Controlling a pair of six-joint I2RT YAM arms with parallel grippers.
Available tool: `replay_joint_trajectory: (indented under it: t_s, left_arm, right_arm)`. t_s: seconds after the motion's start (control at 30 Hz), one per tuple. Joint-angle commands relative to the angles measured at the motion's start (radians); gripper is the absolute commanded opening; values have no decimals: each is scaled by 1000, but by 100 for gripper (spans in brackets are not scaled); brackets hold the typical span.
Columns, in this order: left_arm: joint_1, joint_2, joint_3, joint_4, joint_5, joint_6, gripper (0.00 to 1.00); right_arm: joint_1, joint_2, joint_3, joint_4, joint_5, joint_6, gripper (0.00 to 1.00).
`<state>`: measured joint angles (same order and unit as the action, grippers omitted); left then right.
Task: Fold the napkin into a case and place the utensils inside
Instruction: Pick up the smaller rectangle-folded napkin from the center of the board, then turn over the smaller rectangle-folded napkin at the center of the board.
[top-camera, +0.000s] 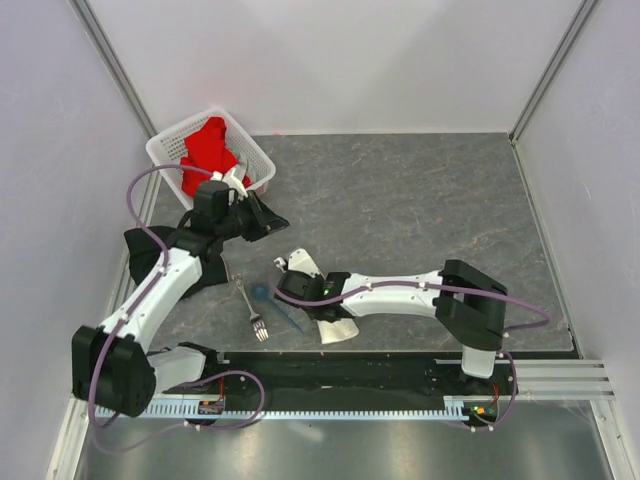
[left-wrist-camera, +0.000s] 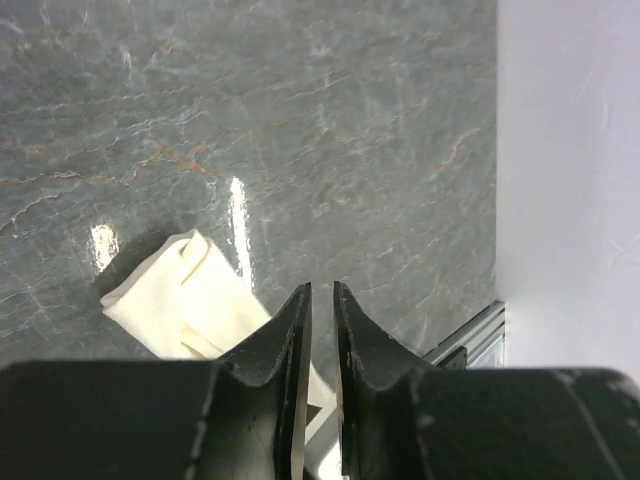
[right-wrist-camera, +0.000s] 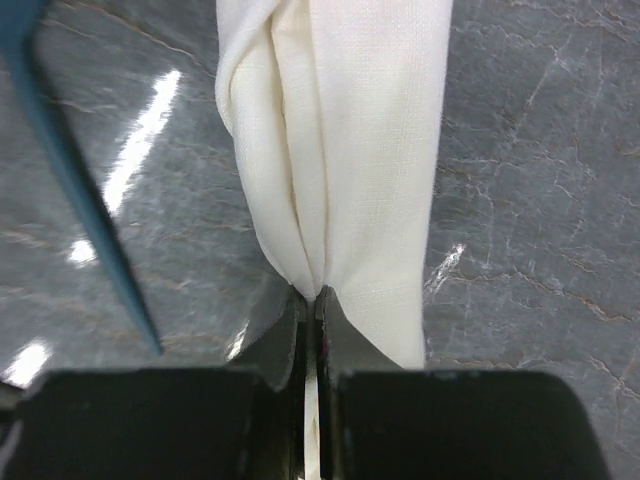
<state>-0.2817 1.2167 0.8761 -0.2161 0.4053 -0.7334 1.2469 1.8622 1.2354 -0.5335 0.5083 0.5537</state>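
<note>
The cream-white napkin (right-wrist-camera: 340, 150) hangs bunched into a narrow layered strip, and my right gripper (right-wrist-camera: 310, 295) is shut on its folds. In the top view the right gripper (top-camera: 290, 268) sits left of the table's middle, with napkin (top-camera: 338, 330) showing beneath the arm. The silver fork (top-camera: 251, 306) and the blue spoon (top-camera: 276, 304) lie side by side just left of it; the spoon's handle (right-wrist-camera: 80, 190) passes left of the cloth. My left gripper (top-camera: 278, 220) hovers farther back, its jaws a narrow gap apart with nothing between them (left-wrist-camera: 322, 290). One end of the napkin (left-wrist-camera: 190, 300) lies below it.
A white perforated basket (top-camera: 165, 140) holding a red cloth (top-camera: 208, 150) stands at the back left corner. A black cloth (top-camera: 145, 243) lies under the left arm. A metal rail (top-camera: 560, 375) runs along the near edge, and walls close in the table.
</note>
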Motion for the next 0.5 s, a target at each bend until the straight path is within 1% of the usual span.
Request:
replay_joint_trajectory:
  t_s: [0.0,0.07,0.1,0.17,0.2,0.23,0.27,0.3,0.33,0.37,0.4,0.43,0.47]
  left_arm:
    - [9,-100,17,-133,-11,63,21]
    - [9,-127,1,-175,-26,89,21]
    - [9,-149,-2,-186,-31,95,21]
    - [9,-177,-22,-209,-30,109,21]
    - [9,-202,-29,-215,-26,114,21]
    - [9,-213,-38,-224,-29,121,21]
    - [9,-223,-43,-232,-31,124,21]
    - [9,-235,-48,-247,-31,127,21]
    - [9,-249,-55,-252,-30,132,21]
    - [9,-256,-54,-256,-28,134,21]
    - [10,-263,-54,-273,-28,138,21]
    - [9,-272,-48,-281,-29,144,21]
    - [9,-276,-43,-290,-29,149,21]
  right_arm:
    - [-68,-158,-5,84,-242,9,0]
    - [-108,-195,-37,133,-362,21,0]
    - [-153,-228,-80,203,-490,28,0]
    - [-196,-250,-126,278,-623,54,0]
    - [-240,-258,-169,361,-687,61,0]
    - [-263,-256,-192,406,-828,96,0]
    - [-283,-256,-220,461,-891,118,0]
    - [-315,-250,-273,589,-960,146,0]
    - [-329,-245,-296,637,-1031,185,0]
    - [-339,-239,-315,683,-1075,207,0]
    - [-362,-219,-348,786,-1117,231,0]
    - [-369,-209,-369,846,-1151,262,0]
    - [-380,-186,-388,907,-1212,332,0]
